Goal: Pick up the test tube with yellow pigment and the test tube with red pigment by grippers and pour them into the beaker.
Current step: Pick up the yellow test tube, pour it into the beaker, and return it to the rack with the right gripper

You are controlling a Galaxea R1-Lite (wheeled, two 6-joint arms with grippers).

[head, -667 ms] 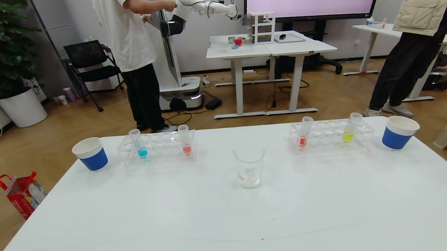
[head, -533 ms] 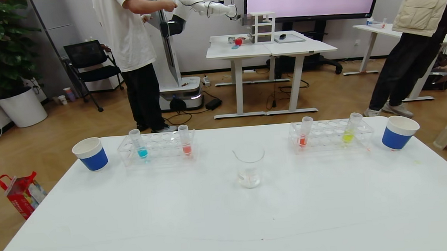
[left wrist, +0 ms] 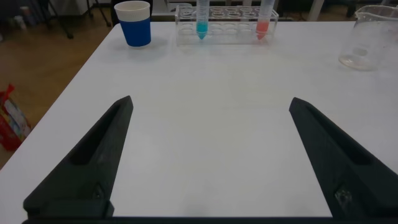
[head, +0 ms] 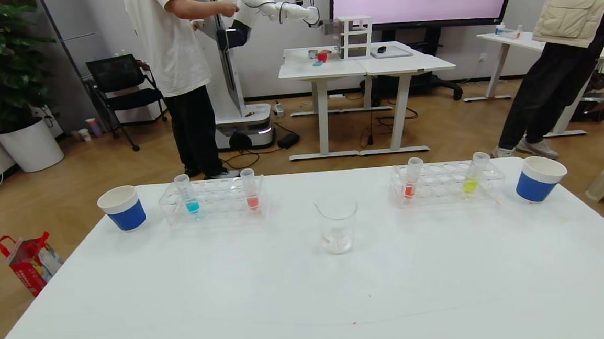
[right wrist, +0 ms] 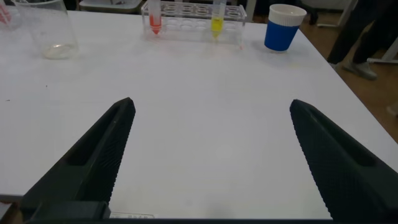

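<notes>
On the white counter [head: 309, 295], at the far left, stands a blue-and-white paper cup [head: 122, 208]. Just right of it is a clear rack [head: 213, 200] holding a tube with blue liquid [head: 188, 194] at its left end and a tube with red liquid [head: 250, 188] at its right end. The left gripper [left wrist: 210, 162] hangs over the near left part of the counter, its fingers [left wrist: 93, 163] spread wide with nothing between them. The beaker [head: 337, 226] stands alone near the middle, a little nearer than the racks. The right gripper [right wrist: 211, 163] hangs over the near right part, fingers [right wrist: 93, 163] likewise released and bare. At the far right a second clear rack [head: 447, 182] carries another red-liquid tube [head: 412, 177] at its left end and the test tube with yellow pigment [head: 474, 172] towards its right end, tilted. A second paper cup [head: 540, 178] stands just right of that rack.
</notes>
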